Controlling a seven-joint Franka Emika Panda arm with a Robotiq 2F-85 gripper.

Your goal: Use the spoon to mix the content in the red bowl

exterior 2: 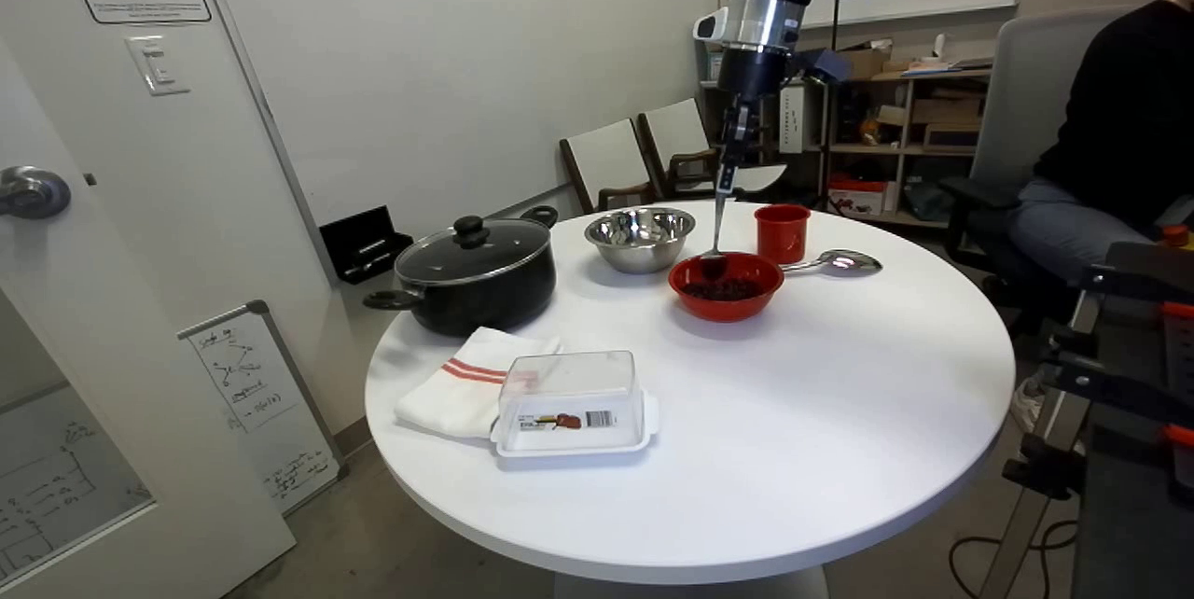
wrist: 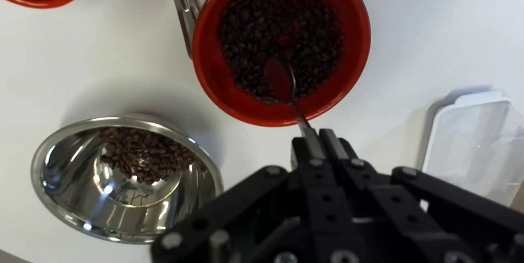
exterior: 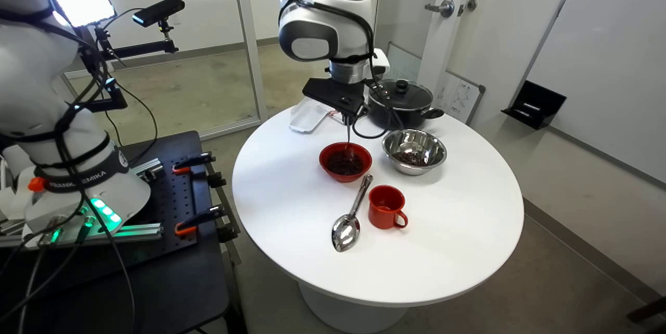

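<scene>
Jaws nearly together, my end effector (wrist: 321, 135) grips a slim silver metal spoon (wrist: 287, 90), head inside the round red bowl (wrist: 357, 50). I judge the spoon light, stiff, slippery; best held high on its handle.

Light panel (exterior: 84, 2) was blown out in an exterior view, whiteboard (exterior: 614, 63) w/ glare up top; in wrist view steel bowl (wrist: 80, 185) threw soft shadow & hard highlights, gripper (wrist: 323, 144) sl. blurred.
</scene>
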